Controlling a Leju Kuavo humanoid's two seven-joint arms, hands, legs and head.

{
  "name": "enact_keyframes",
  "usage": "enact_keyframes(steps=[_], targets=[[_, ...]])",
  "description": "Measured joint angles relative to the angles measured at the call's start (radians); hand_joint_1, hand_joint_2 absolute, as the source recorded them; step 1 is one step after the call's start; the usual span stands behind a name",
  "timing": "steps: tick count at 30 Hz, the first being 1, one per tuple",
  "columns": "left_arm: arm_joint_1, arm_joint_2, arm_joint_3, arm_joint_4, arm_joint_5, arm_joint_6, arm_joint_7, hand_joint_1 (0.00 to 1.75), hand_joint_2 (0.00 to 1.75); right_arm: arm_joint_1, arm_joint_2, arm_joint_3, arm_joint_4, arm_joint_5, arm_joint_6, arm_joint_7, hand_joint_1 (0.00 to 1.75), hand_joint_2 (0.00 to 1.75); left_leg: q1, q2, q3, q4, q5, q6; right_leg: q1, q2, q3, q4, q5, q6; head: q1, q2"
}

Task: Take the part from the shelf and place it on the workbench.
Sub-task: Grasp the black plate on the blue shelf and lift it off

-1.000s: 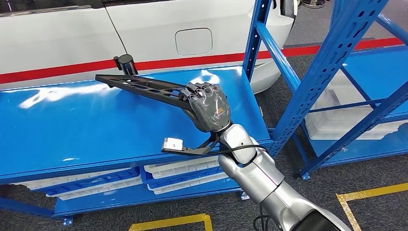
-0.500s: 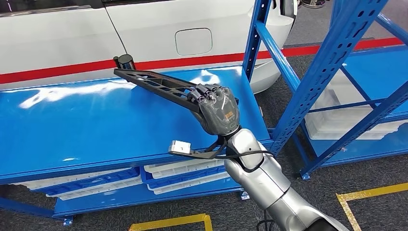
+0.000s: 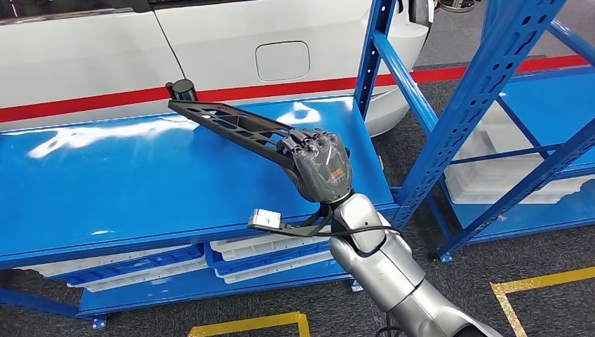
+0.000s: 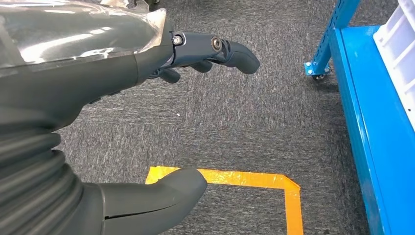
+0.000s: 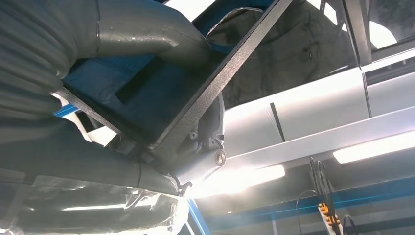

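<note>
Right arm point(image 3: 393, 274): silver, rounded segments, dark joint seams; a black cable loops round the wrist. A thin black bracket at that wrist carries a small silver camera box point(image 3: 264, 218). Right hand point(image 3: 321, 168): dark grey shell, small orange marking on its back. Left hand point(image 4: 122, 122): grey ribbed cover, thick grey thumb, darker fingers point(image 4: 230, 51) with visible screws.

Behind the blue racking we see a white car point(image 3: 210, 49) with a fuel flap and a red barrier belt stretched in front of it. White trays point(image 3: 270, 253) sit low beneath the rack, more of them point(image 3: 505, 179) to the right. Yellow tape point(image 4: 254, 179) marks the grey carpet point(image 4: 235, 117).
</note>
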Motion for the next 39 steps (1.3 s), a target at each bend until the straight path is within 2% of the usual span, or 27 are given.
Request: enact_keyframes(steps=[4, 5, 7, 8, 9, 11, 12, 13, 14, 16, 17, 18, 19, 20, 21, 23, 26, 29, 30, 32, 37, 39], targets=[[0.001, 0.005, -0.001, 0.001, -0.007, -0.015, 0.015, 0.0, 1.75, 0.01, 0.0, -0.003, 0.0, 0.006, 0.0, 0.007, 1.75, 1.75, -0.002, -0.001, -0.005, 0.009, -0.006, 0.014, -0.009, 0.0, 0.0, -0.003, 0.003, 0.009, -0.001, 0.0], [0.001, 0.006, -0.001, 0.002, -0.01, -0.017, 0.018, 0.0, 1.75, 0.013, 0.001, -0.005, 0.0, 0.008, 0.0, 0.009, 1.75, 1.75, -0.003, -0.001, -0.004, 0.006, -0.005, 0.019, -0.009, 0.0, 0.002, -0.006, 0.005, 0.013, -0.001, 0.0], [0.001, 0.006, -0.004, 0.002, -0.016, -0.019, 0.022, 0.0, 1.75, 0.018, 0.002, -0.01, 0.0, 0.009, 0.0, 0.011, 1.75, 1.75, 0.001, 0.002, 0.018, -0.026, 0.013, 0.033, -0.002, 0.0, 0.003, -0.008, 0.004, 0.02, 0.0, 0.0], [0.002, 0.006, -0.006, 0.002, -0.018, -0.019, 0.023, 0.0, 1.75, 0.02, 0.002, -0.012, 0.0, 0.009, 0.0, 0.011, 1.75, 1.75, 0.004, 0.004, 0.031, -0.046, 0.024, 0.041, 0.0, -0.001, -0.005, 0.008, -0.004, 0.02, 0.002, 0.0], [0.002, 0.006, -0.007, 0.003, -0.02, -0.019, 0.025, 0.0, 1.75, 0.023, 0.002, -0.013, 0.0, 0.009, -0.001, 0.012, 1.75, 1.75, 0.007, 0.006, 0.043, -0.063, 0.034, 0.046, 0.002, -0.001, -0.024, 0.048, -0.021, 0.018, 0.004, 0.0], [0.006, 0.006, -0.009, 0.004, -0.022, -0.019, 0.028, 0.0, 1.75, 0.033, -0.002, -0.015, 0.002, 0.009, -0.002, 0.012, 1.75, 1.75, 0.007, 0.007, 0.047, -0.069, 0.037, 0.049, -0.005, -0.002, -0.087, 0.174, -0.066, 0.016, 0.007, 0.0], [0.009, 0.006, -0.009, 0.006, -0.024, -0.019, 0.03, 0.0, 1.75, 0.041, -0.004, -0.016, 0.003, 0.009, -0.002, 0.013, 1.75, 1.75, 0.008, 0.006, 0.047, -0.067, 0.035, 0.047, -0.009, -0.002, -0.118, 0.229, -0.08, 0.02, 0.007, 0.0], [0.013, 0.006, -0.01, 0.007, -0.026, -0.019, 0.031, 0.0, 1.75, 0.049, -0.006, -0.017, 0.005, 0.009, -0.002, 0.013, 1.75, 1.75, 0.01, 0.005, 0.048, -0.064, 0.032, 0.042, -0.014, -0.002, -0.133, 0.251, -0.08, 0.029, 0.008, 0.0], [0.017, 0.005, -0.01, 0.008, -0.028, -0.019, 0.031, 0.0, 1.75, 0.055, -0.007, -0.017, 0.007, 0.009, -0.003, 0.014, 1.75, 1.75, 0.013, 0.003, 0.049, -0.059, 0.026, 0.036, -0.02, -0.003, -0.13, 0.234, -0.064, 0.042, 0.008, 0.0], [0.022, 0.006, -0.012, 0.009, -0.031, -0.019, 0.032, 0.0, 1.75, 0.06, -0.007, -0.017, 0.009, 0.009, -0.003, 0.014, 1.75, 1.75, 0.022, 0.0, 0.048, -0.037, 0.006, 0.017, -0.032, -0.006, -0.075, 0.112, -0.009, 0.071, 0.008, 0.0], [0.022, 0.008, -0.013, 0.01, -0.031, -0.019, 0.033, 0.0, 1.75, 0.062, -0.007, -0.018, 0.01, 0.009, -0.004, 0.014, 1.75, 1.75, 0.024, -0.002, 0.043, -0.02, -0.007, 0.006, -0.035, -0.005, -0.049, 0.059, 0.007, 0.078, 0.01, 0.0], [0.022, 0.011, -0.014, 0.01, -0.032, -0.018, 0.033, 0.0, 1.75, 0.062, -0.006, -0.018, 0.011, 0.009, -0.005, 0.014, 1.75, 1.75, 0.024, -0.004, 0.037, -0.006, -0.017, -0.003, -0.038, -0.004, -0.034, 0.029, 0.013, 0.076, 0.012, 0.0], [0.022, 0.013, -0.015, 0.01, -0.033, -0.017, 0.033, 0.0, 1.75, 0.065, -0.006, -0.018, 0.012, 0.01, -0.005, 0.014, 1.75, 1.75, 0.023, -0.006, 0.031, 0.004, -0.025, -0.008, -0.039, -0.002, -0.032, 0.025, 0.009, 0.069, 0.01, 0.0], [0.023, 0.015, -0.015, 0.01, -0.033, -0.016, 0.033, 0.0, 1.75, 0.066, -0.005, -0.019, 0.013, 0.01, -0.006, 0.014, 1.75, 1.75, 0.023, -0.007, 0.027, 0.009, -0.027, -0.007, -0.04, 0.001, -0.033, 0.027, 0.009, 0.062, 0.009, 0.0], [0.024, 0.015, -0.016, 0.011, -0.034, -0.016, 0.034, 0.0, 1.75, 0.068, -0.004, -0.019, 0.013, 0.01, -0.007, 0.014, 1.75, 1.75, 0.023, -0.007, 0.026, 0.008, -0.026, -0.002, -0.041, 0.002, -0.036, 0.03, 0.009, 0.057, 0.005, 0.0], [0.026, 0.016, -0.016, 0.011, -0.034, -0.016, 0.034, 0.0, 1.75, 0.069, -0.003, -0.019, 0.013, 0.01, -0.007, 0.014, 1.75, 1.75, 0.024, -0.007, 0.026, 0.006, -0.023, 0.007, -0.041, 0.004, -0.038, 0.03, 0.01, 0.056, 0.003, 0.0], [0.026, 0.016, -0.016, 0.011, -0.034, -0.016, 0.035, 0.0, 1.75, 0.069, -0.003, -0.019, 0.013, 0.011, -0.007, 0.014, 1.75, 1.75, 0.024, -0.006, 0.027, 0.005, -0.021, 0.011, -0.039, 0.004, -0.038, 0.03, 0.01, 0.056, 0.003, 0.0], [0.027, 0.016, -0.018, 0.011, -0.034, -0.016, 0.035, 0.0, 1.75, 0.069, -0.002, -0.019, 0.013, 0.012, -0.007, 0.014, 1.75, 1.75, 0.025, -0.005, 0.03, -0.005, -0.021, 0.025, -0.03, 0.004, -0.037, 0.03, 0.006, 0.043, 0.003, 0.0], [0.027, 0.016, -0.019, 0.011, -0.034, -0.016, 0.035, 0.0, 1.75, 0.069, -0.002, -0.019, 0.013, 0.012, -0.007, 0.014, 1.75, 1.75, 0.025, -0.004, 0.031, -0.008, -0.022, 0.026, -0.027, 0.004, -0.037, 0.03, 0.006, 0.039, 0.003, 0.0], [0.027, 0.016, -0.021, 0.011, -0.034, -0.016, 0.035, 0.0, 1.75, 0.069, -0.002, -0.019, 0.013, 0.012, -0.007, 0.014, 1.75, 1.75, 0.026, -0.003, 0.031, -0.008, -0.021, 0.018, -0.025, 0.004, -0.037, 0.03, 0.006, 0.035, 0.003, 0.0], [0.027, 0.016, -0.025, 0.011, -0.035, -0.016, 0.035, 0.0, 1.75, 0.069, -0.002, -0.02, 0.013, 0.016, -0.007, 0.013, 1.75, 1.75, 0.027, 0.0, 0.031, -0.009, -0.019, -0.025, -0.022, 0.004, -0.037, 0.031, 0.008, 0.032, 0.003, 0.0], [0.027, 0.016, -0.026, 0.011, -0.035, -0.016, 0.035, 0.0, 1.75, 0.069, -0.002, -0.021, 0.013, 0.017, -0.007, 0.012, 1.75, 1.75, 0.026, 0.0, 0.031, -0.008, -0.019, -0.032, -0.022, 0.004, -0.035, 0.03, 0.008, 0.032, 0.004, 0.0]])
